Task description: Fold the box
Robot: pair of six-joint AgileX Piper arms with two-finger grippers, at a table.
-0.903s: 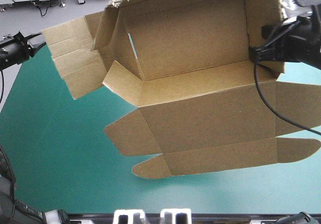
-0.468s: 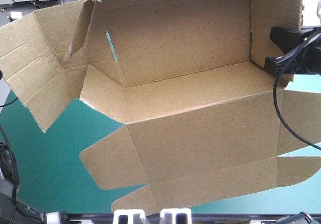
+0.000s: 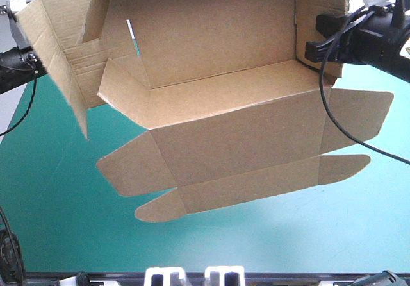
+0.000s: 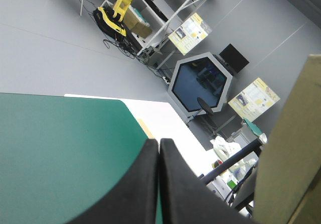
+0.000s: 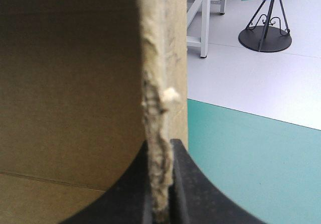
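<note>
The box (image 3: pixel 224 138) hangs partly erected, front flaps untucked. The right pincer (image 5: pixel 161 151) clamps its wall; the left pincer (image 4: pixel 159 143) is together, apparently empty.

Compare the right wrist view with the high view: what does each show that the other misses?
Only the right wrist view: the frayed edge of the box pinched between the all-but-shut fingers of the right gripper. Only the high view: most of the box, its walls partly raised and flaps spread, and the left gripper by its left flap, contact unclear. Both: the brown box, the right gripper on its right wall, and the teal-green cover.
</note>
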